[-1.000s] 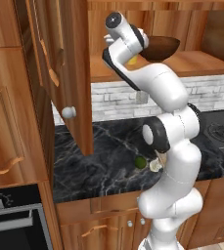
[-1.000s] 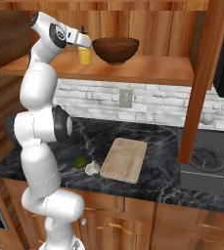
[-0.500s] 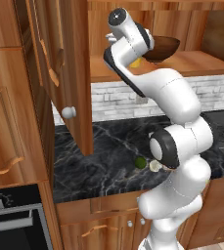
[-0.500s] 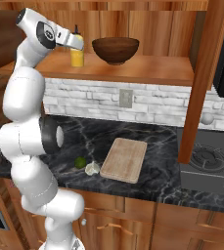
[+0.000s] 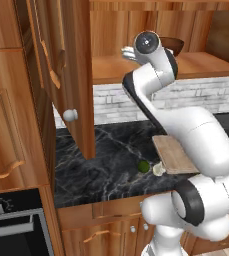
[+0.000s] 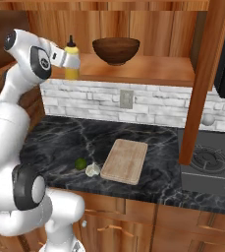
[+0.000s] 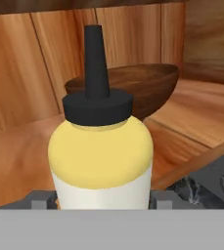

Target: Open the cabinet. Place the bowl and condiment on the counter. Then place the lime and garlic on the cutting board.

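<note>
The condiment (image 7: 101, 146), a yellow squeeze bottle with a black cap and nozzle, is held upright off the front left of the open cabinet's shelf (image 6: 148, 69). My gripper (image 7: 102, 199) is shut on its upper body, one fingertip against each side. From the right base the gripper (image 6: 72, 60) reaches the condiment (image 6: 70, 69) from the left. The dark wooden bowl (image 6: 116, 49) sits on the shelf to the bottle's right and shows behind it as the bowl (image 7: 133, 88). On the black counter the lime (image 6: 80, 163) and garlic (image 6: 92, 170) lie just left of the cutting board (image 6: 125, 160).
The left cabinet door (image 5: 76, 75) hangs open over the counter, its round knob (image 5: 70, 115) at hand height. The right door (image 6: 202, 83) stands open edge-on beside the stove (image 6: 210, 165). An oven (image 5: 13, 222) sits low at the left. Bare counter (image 6: 60, 142) lies below the shelf.
The arm has swung to the left and the hand has drawn back and down with the bottle. The jaws have stayed shut on the bottle's sides. Bowl, lime, garlic and board have not moved.
</note>
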